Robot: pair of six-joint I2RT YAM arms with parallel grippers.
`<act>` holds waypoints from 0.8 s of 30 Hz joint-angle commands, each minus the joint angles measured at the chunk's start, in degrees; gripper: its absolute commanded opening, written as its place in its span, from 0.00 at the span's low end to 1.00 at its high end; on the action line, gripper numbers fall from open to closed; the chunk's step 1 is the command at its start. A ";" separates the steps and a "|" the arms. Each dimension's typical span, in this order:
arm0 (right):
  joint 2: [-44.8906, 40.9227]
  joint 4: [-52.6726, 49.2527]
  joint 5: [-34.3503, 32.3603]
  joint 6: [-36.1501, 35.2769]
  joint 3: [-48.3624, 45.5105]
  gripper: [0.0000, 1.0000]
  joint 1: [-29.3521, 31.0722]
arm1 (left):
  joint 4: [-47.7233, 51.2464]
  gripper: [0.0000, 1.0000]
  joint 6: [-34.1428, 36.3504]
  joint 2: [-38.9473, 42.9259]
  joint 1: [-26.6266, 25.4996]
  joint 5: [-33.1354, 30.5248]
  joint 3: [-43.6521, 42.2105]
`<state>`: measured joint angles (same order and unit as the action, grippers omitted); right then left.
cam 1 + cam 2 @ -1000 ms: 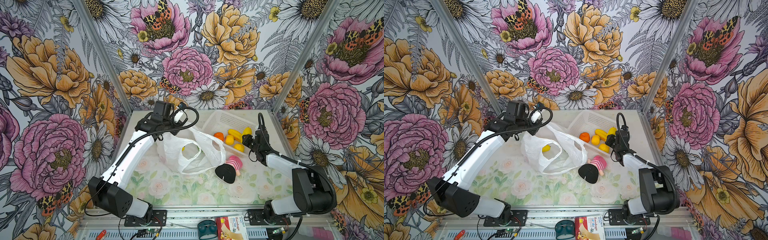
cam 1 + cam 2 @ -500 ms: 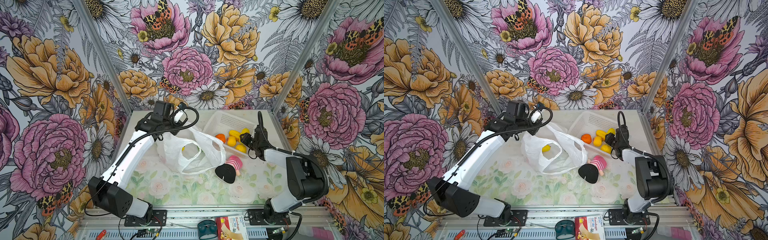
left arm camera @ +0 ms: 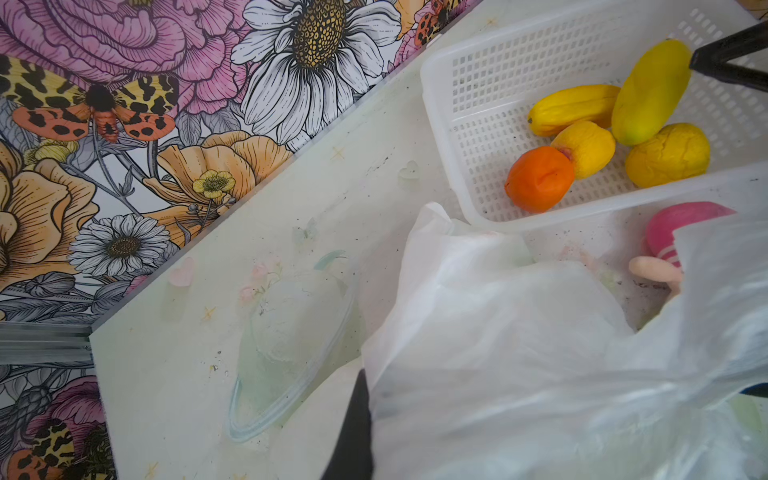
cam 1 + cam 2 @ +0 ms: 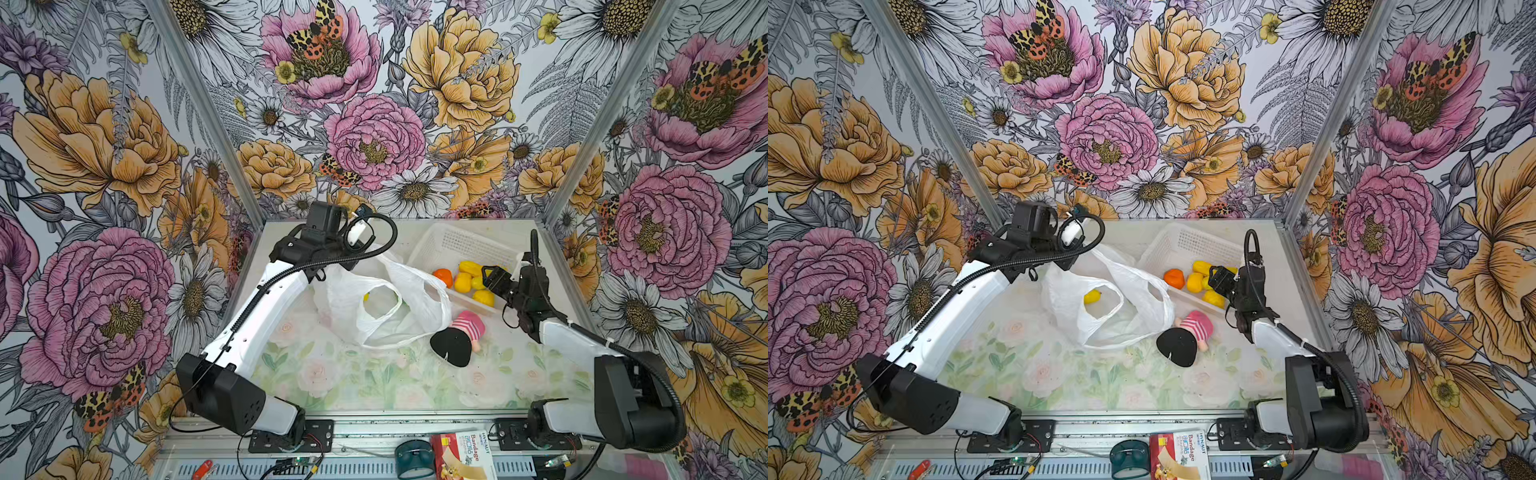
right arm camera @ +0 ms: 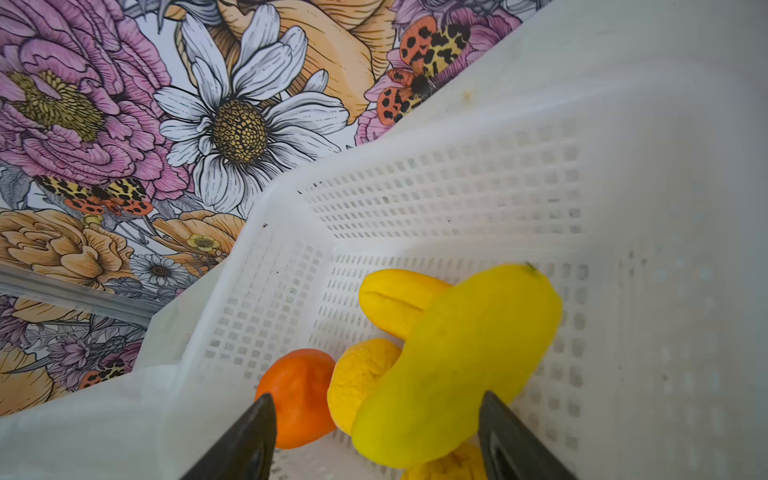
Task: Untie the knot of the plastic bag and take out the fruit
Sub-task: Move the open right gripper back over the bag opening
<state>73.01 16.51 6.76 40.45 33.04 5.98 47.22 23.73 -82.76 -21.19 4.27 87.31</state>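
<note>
The white plastic bag (image 4: 386,307) lies crumpled mid-table with its mouth open. No knot shows; its loop handles lie apart. One yellow fruit (image 4: 1092,297) sits inside, seen through a handle hole. My left gripper (image 4: 360,254) is shut on the bag's far edge; in the left wrist view one dark finger (image 3: 353,424) shows against the plastic. My right gripper (image 5: 377,397) stands open over the white basket (image 4: 457,245). A long yellow fruit (image 5: 465,365) rests between its fingers on other yellow fruit, beside an orange fruit (image 5: 297,395).
A pink-striped doll with black hair (image 4: 461,336) lies on the table between the bag and the basket's near wall. A bandage box (image 4: 463,453) and a teal roll (image 4: 413,457) sit on the front rail. The floral walls close in on three sides.
My right gripper's jaws have spread wide around the long yellow fruit over the basket, and that arm has shifted slightly. The left arm and the bag have stayed still.
</note>
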 commanded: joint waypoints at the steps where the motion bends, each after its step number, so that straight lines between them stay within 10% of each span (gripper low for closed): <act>1: -6.97 0.00 -6.22 -3.80 -1.28 0.77 3.25 | -1.26 0.00 -0.60 0.06 0.36 0.52 0.66; 5: -14.28 3.47 -7.58 -7.17 -4.43 0.77 7.20 | -1.26 0.00 -0.61 0.16 0.38 0.57 0.69; 14: -24.73 15.82 2.57 -20.06 -9.64 0.42 20.34 | -1.26 0.00 -0.71 0.07 0.43 0.30 0.72; 24: -16.63 7.30 7.56 -43.58 -2.05 0.23 43.51 | -1.21 0.00 -0.70 0.14 0.37 0.34 0.67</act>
<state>52.80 27.64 12.25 7.62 26.98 45.25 47.18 23.73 -82.76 -21.19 4.27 87.31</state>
